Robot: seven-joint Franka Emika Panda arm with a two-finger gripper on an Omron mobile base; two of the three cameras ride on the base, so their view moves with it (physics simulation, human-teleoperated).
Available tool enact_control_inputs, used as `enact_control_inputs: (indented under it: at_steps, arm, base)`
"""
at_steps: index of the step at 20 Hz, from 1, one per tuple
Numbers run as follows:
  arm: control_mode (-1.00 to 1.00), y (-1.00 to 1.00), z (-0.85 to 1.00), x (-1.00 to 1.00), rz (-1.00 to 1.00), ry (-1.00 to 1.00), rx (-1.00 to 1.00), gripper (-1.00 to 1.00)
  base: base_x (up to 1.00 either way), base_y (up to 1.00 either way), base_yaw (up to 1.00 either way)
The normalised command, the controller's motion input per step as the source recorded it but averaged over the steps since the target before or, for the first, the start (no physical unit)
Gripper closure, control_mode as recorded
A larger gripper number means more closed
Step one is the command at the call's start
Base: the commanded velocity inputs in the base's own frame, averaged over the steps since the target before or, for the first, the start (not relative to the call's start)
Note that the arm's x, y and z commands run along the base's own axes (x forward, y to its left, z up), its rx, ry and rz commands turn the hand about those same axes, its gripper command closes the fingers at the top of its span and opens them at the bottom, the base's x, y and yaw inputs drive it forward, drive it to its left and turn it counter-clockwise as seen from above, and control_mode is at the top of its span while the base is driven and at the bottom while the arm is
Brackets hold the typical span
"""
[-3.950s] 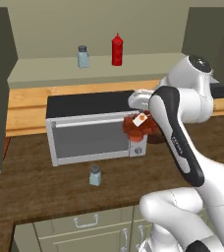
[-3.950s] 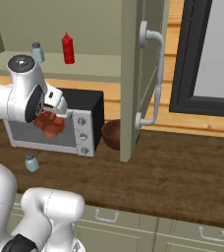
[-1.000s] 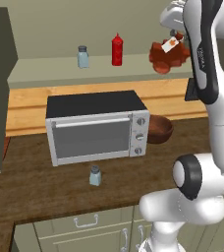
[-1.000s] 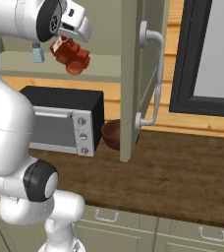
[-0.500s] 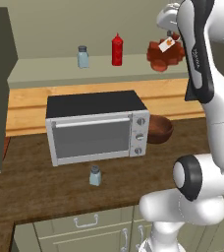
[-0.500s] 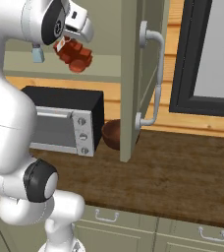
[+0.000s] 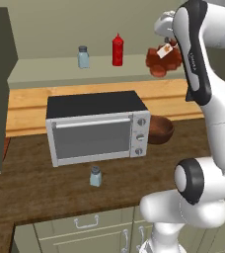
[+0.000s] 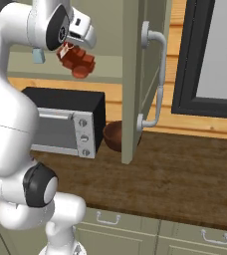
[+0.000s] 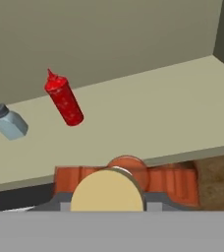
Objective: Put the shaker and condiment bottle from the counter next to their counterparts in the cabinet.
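Two pale-blue shakers are in view. One shaker (image 7: 95, 176) stands upright on the dark wood counter (image 7: 40, 188), at about 6 o'clock from the toaster oven (image 7: 97, 127) and just in front of its door. Its twin shaker (image 7: 83, 57) stands on the pale shelf of the cabinet (image 7: 50, 69), at about 9 o'clock from one red squeeze bottle (image 7: 117, 50), near it but apart.

One condiment bottle (image 7: 162, 61), reddish-brown and leaf-shaped with a small white tag, hangs in the air at shelf height, at about 3 o'clock from the red squeeze bottle in the left base view and well apart from it. The gripper (image 7: 169, 45) has its fingers pinched on the neck of this bottle, near the tan stopper (image 9: 108, 192). From the right base view the bottle (image 8: 77, 61) hangs tilted below the gripper (image 8: 71, 46), above the toaster oven (image 8: 65, 125).

Seen from the hand camera, the stopper sits at 6 o'clock with the bottle's ridged body spreading to both sides behind it, and the shelf (image 9: 148, 118) lies beyond. On that shelf the red squeeze bottle (image 9: 64, 99) is at about 11 o'clock and the twin shaker (image 9: 8, 122) at about 9 o'clock.

One brown bowl (image 7: 159, 129) rests on the counter, touching or just beside the oven at its 3 o'clock. One cabinet door (image 8: 133, 74) stands open, edge-on, with one curved metal handle (image 8: 157, 79).
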Motion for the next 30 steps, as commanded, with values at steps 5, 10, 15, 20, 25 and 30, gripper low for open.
enact_control_inputs:
  at_steps: [5, 10, 15, 20, 25, 30]
  arm:
    - [-1.00, 0.00, -0.10, 0.25, 0.00, 0.00, 0.00, 1.00]
    - [-1.00, 0.00, -0.01, 0.52, 0.00, 0.00, 0.00, 1.00]
    - [-1.00, 0.00, 0.00, 0.68, 0.00, 0.00, 0.00, 1.00]
    - [-1.00, 0.00, -0.10, 0.26, 0.00, 0.07, 0.00, 1.00]
    - [-1.00, 0.00, -0.21, 0.02, 0.00, 0.08, 0.00, 1.00]
    - [-1.00, 0.00, -0.22, 0.46, 0.00, 0.01, 0.00, 1.00]
  base:
    - [0.00, 0.00, 0.00]
    - [0.00, 0.00, 0.00]
    - [0.00, 0.00, 0.00]
    - [0.00, 0.00, 0.00]
    - [0.00, 0.00, 0.00]
    - [0.00, 0.00, 0.00]
